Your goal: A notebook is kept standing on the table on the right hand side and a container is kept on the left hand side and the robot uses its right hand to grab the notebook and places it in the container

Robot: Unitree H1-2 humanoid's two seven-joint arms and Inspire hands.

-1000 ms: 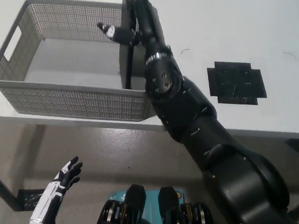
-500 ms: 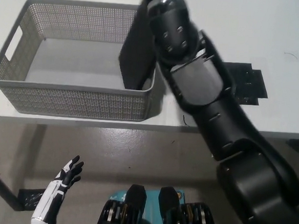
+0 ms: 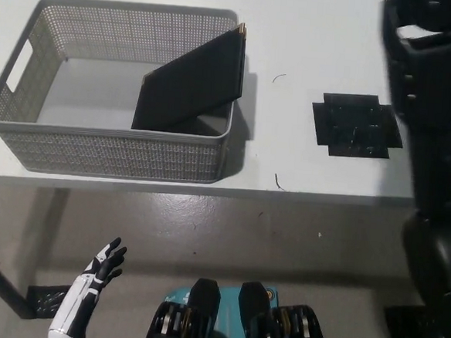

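The black notebook [image 3: 191, 81] lies tilted inside the grey mesh container [image 3: 118, 152] at the table's left, its upper edge leaning on the container's right rim. Nothing holds it. My black right arm [image 3: 438, 114] rises along the picture's right edge, well away from the container; its hand is out of the frame. My white left hand [image 3: 92, 280] rests low at the lower left, below the table, fingers apart and empty.
A black flat cross-shaped stand [image 3: 357, 126] lies on the white table [image 3: 303, 167] to the right of the container. The table's front edge runs across the middle; grey floor lies below it.
The right arm has let go of the notebook and pulled back from the container to the right edge. The notebook has tipped from upright to leaning inside the container.
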